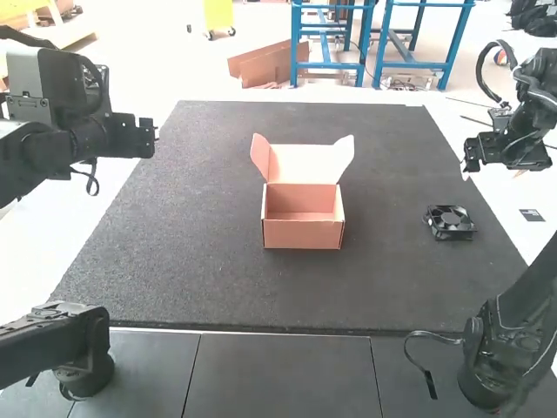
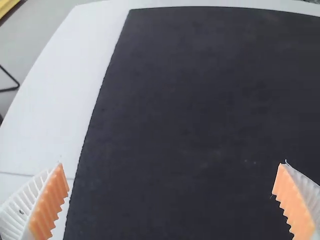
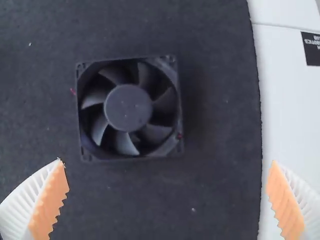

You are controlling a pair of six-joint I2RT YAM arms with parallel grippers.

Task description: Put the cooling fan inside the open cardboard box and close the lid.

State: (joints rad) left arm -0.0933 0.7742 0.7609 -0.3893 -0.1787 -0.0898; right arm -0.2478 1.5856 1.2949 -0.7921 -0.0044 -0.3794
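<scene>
A black square cooling fan [image 1: 450, 221] lies flat on the dark mat near its right edge; it also shows as the fan [image 3: 128, 108] in the right wrist view, just beyond my open right gripper [image 3: 165, 200], whose orange pads [image 3: 50, 197] stand wide apart. An open cardboard box [image 1: 303, 214] sits mid-mat with its lid flap raised at the back. The right gripper [image 1: 474, 161] hangs above and behind the fan. My left gripper [image 2: 172, 202] is open over bare mat at the left side, its fingers [image 2: 47, 205] spread wide.
The dark mat [image 1: 174, 226] covers most of the white table. A small black label [image 1: 532, 214] lies on the white surface right of the mat. Both arm bases stand at the front corners.
</scene>
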